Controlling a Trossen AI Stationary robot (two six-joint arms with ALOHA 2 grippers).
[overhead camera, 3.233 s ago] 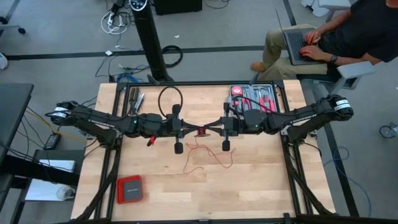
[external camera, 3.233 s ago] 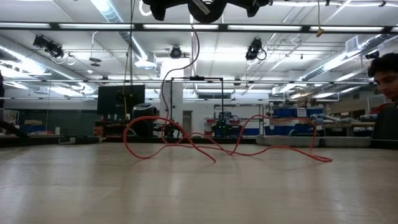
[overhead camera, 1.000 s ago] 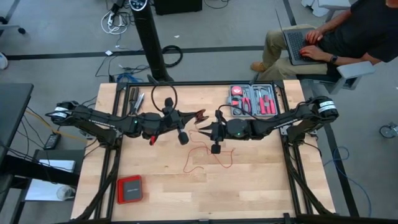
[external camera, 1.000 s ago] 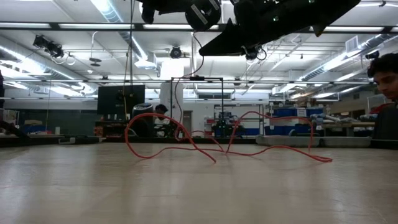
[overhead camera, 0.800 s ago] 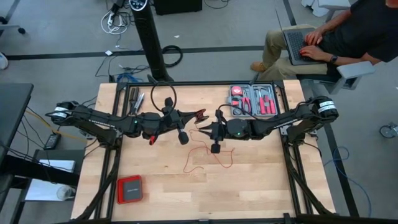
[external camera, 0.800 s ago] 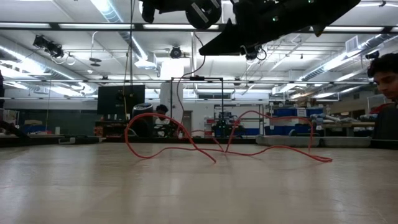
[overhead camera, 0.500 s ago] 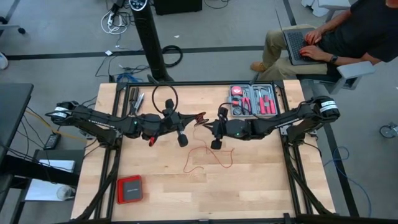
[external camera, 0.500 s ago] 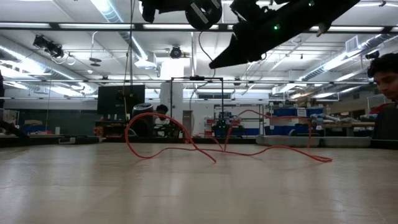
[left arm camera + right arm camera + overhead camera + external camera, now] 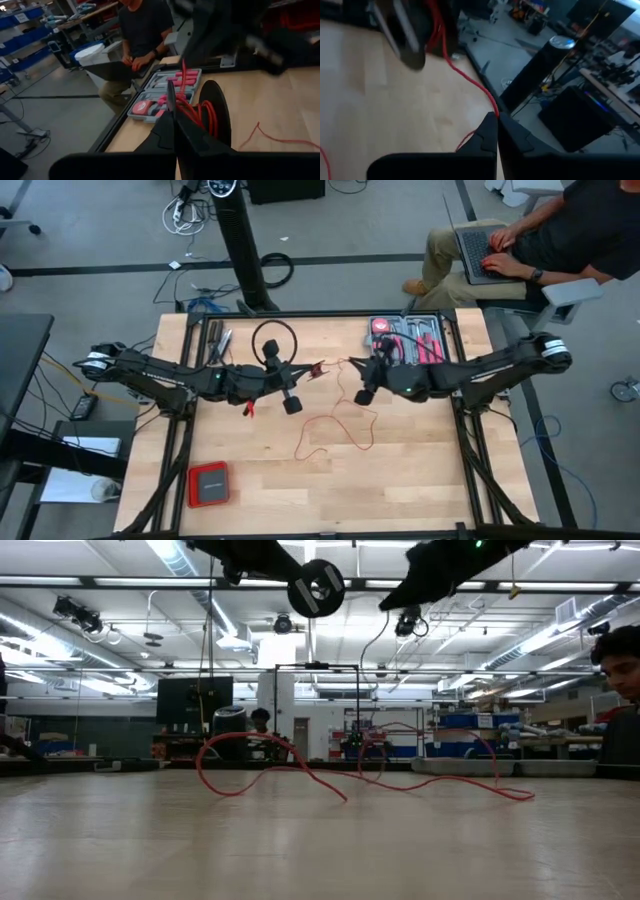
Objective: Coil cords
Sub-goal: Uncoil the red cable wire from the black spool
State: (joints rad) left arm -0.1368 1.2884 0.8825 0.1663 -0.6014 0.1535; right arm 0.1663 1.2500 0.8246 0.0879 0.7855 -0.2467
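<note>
The cord is one thin red wire. A small black spool wound with it sits at my left gripper [image 9: 316, 368], which is shut on it above the table's middle. A short way toward the table's right, my right gripper [image 9: 347, 363] faces it, shut on a strand [image 9: 470, 80] that comes from the spool. The remaining cord [image 9: 335, 426] lies in loose curves on the wooden table [image 9: 430, 480], some arching up off it [image 9: 300, 772]. My left gripper pinches the black spool of red cord [image 9: 176, 104] between its two fingers, which point roughly level toward the table's right. The spool stands beyond the fingertips, clear of the table. My right gripper pinches one single strand [image 9: 493, 111] at its fingertips, coming roughly level from the table's right. From there the strand runs up to the spool in the left gripper, clear of the table.
A grey tool tray [image 9: 405, 340] stands at the far right, a flat red box [image 9: 209, 483] at the near left. Metal tools [image 9: 220, 340] lie at the far left. A person with a laptop [image 9: 520, 240] sits beyond the far right corner.
My right gripper has shut on the cord strand, then risen and drawn back toward the table's right and far side, turning its wrist. The strand went up with it and the loose curves on the table shifted. My left gripper has rolled slightly in place, keeping its spool.
</note>
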